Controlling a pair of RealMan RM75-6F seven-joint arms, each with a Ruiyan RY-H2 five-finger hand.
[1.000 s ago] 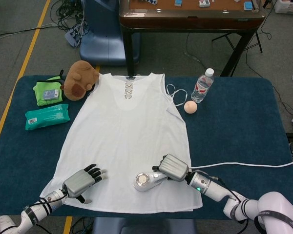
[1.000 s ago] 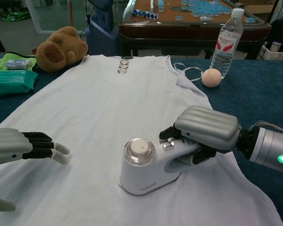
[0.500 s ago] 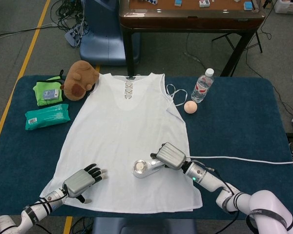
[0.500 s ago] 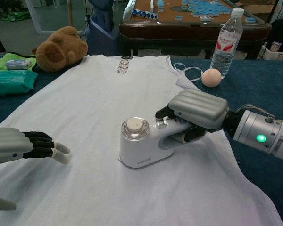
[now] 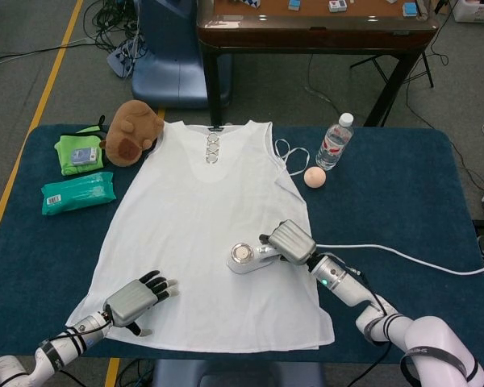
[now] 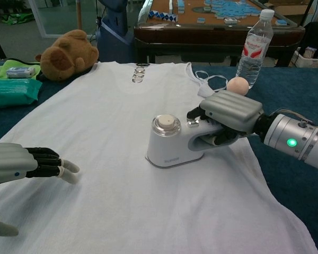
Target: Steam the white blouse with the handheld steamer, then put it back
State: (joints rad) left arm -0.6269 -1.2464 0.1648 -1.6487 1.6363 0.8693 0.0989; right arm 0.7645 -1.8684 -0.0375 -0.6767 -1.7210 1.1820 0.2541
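The white blouse (image 5: 210, 234) (image 6: 111, 132) lies flat across the blue table, neckline at the far side. On its right half sits the white handheld steamer (image 5: 246, 258) (image 6: 172, 143), sole down on the cloth. My right hand (image 5: 292, 242) (image 6: 230, 119) grips its handle from the right. A white cord (image 5: 403, 256) trails off to the right edge. My left hand (image 5: 137, 297) (image 6: 21, 164) rests on the blouse's lower left hem, fingers extended, holding nothing.
A brown plush toy (image 5: 133, 131), a green pouch (image 5: 79, 151) and a teal wipes pack (image 5: 77, 193) lie at the far left. A water bottle (image 5: 334, 142) and a peach ball (image 5: 314, 177) stand beside the blouse's right shoulder. A wooden table (image 5: 315, 24) stands beyond.
My right hand has slid the steamer up the blouse, away from the hem and slightly right. The left hand has stayed put.
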